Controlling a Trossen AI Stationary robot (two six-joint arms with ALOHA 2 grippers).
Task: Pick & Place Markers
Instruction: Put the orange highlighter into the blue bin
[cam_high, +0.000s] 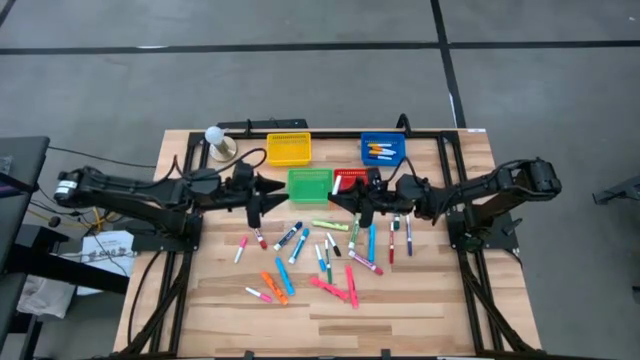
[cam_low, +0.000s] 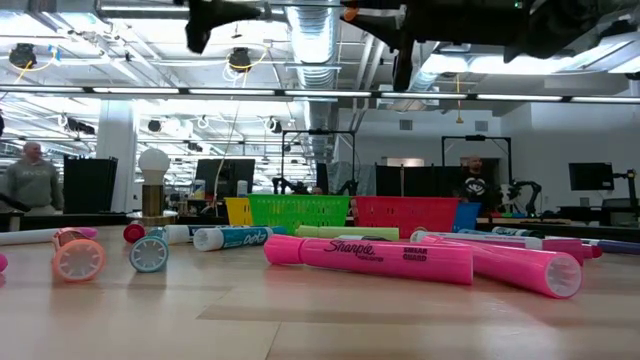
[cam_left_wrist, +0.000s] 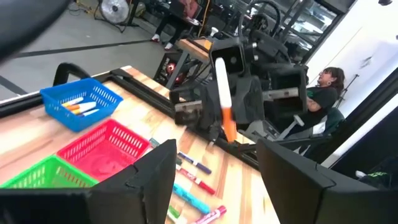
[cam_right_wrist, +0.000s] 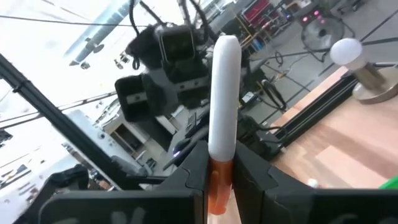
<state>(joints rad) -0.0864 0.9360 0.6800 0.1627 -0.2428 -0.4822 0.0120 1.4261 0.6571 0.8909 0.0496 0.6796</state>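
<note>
A marker with a white barrel (cam_right_wrist: 224, 93) and an orange end (cam_left_wrist: 228, 126) stands nearly upright in my right gripper (cam_right_wrist: 219, 177), which is shut on it above the table's middle (cam_high: 348, 200), near the red basket (cam_high: 352, 178). My left gripper (cam_left_wrist: 217, 186) faces it from the left (cam_high: 278, 190), open and holding nothing, beside the green basket (cam_high: 309, 183). Many more markers (cam_high: 320, 260) in pink, orange, blue, green and red lie flat on the wooden table. Some markers lie in the blue basket (cam_high: 382, 150). My right gripper pinches the marker between its two fingers (cam_right_wrist: 193, 168) where the white barrel meets the orange end (cam_right_wrist: 217, 180). The fingers reach in level from the table's right and lie across the marker. The marker is lifted clear, nearly upright, white end up and orange end below the fingers.
A yellow basket (cam_high: 288, 148) stands at the far edge, left of the blue one. A lamp with a round white bulb (cam_high: 215, 140) stands at the far left corner. Black frame rails (cam_high: 440, 170) run along the table's sides. People show in the room behind (cam_left_wrist: 326, 87).
</note>
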